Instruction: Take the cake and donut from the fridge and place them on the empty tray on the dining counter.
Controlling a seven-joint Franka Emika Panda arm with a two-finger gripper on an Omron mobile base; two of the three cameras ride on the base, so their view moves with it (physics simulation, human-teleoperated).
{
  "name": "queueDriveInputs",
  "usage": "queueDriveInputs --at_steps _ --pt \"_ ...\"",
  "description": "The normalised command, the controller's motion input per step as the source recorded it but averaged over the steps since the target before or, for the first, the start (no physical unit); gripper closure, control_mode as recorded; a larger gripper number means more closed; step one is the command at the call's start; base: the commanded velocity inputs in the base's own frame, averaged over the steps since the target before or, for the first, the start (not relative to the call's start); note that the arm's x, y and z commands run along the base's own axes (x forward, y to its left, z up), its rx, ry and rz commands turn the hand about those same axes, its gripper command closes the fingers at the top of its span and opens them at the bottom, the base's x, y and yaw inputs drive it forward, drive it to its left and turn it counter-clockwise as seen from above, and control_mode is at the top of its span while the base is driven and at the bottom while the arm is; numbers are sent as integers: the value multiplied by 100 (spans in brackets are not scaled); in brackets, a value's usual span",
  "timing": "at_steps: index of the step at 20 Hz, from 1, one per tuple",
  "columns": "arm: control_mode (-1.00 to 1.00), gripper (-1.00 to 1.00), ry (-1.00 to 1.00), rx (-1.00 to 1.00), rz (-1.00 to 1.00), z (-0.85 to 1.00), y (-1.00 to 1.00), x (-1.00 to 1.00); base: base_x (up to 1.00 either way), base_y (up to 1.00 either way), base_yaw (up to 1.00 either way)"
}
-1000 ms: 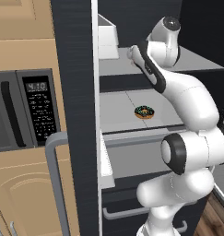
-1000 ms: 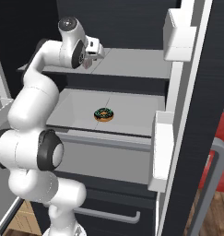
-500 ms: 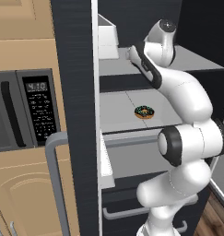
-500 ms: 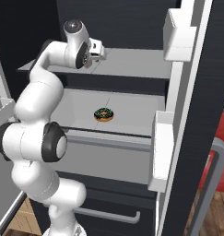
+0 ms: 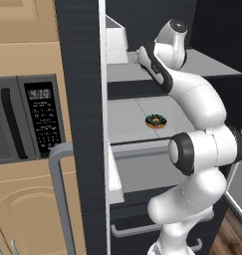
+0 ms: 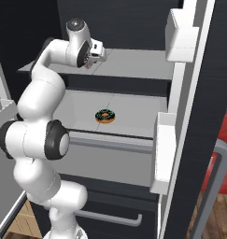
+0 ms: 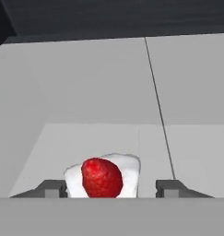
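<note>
Across both base views the matte black fridge stands open, with light grey shelves stepped one above another and a grey bar handle low on its door. Beside it, in the left base view, sits a wood cabinet front with a built-in microwave. On the door seen in the right base view, white door bins hang at two heights.

From below, the white arm reaches up and into the upper shelf, its hand turned toward the shelf's back.

On the middle shelf lies the donut, a tan ring with dark glaze and green sprinkles, alone and well apart from the hand.

Smallest, in the hand view, is the cake, a white slice topped by a red berry, resting on the upper shelf. It sits between the two dark tips of the gripper, close against the left one, with a clear gap to the right one. The fingers are not gripping the slice.
</note>
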Motion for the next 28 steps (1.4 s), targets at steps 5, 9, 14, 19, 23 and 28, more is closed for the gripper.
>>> queueDriveInputs --at_steps 5,9,14,19,23,28 --pt "-100 100 4 5 1 -42 7 13 0 0 0" --pt "-100 100 -10 -1 7 -21 10 -14 0 0 0" --pt "-100 100 -37 -4 1 1 10 -62 0 0 0" --pt "-100 100 -23 3 0 20 0 -53 0 0 0" --pt "-100 100 -1 11 0 80 0 -90 0 0 0" --pt "-100 100 -9 -1 -1 57 -6 -100 0 0 0"
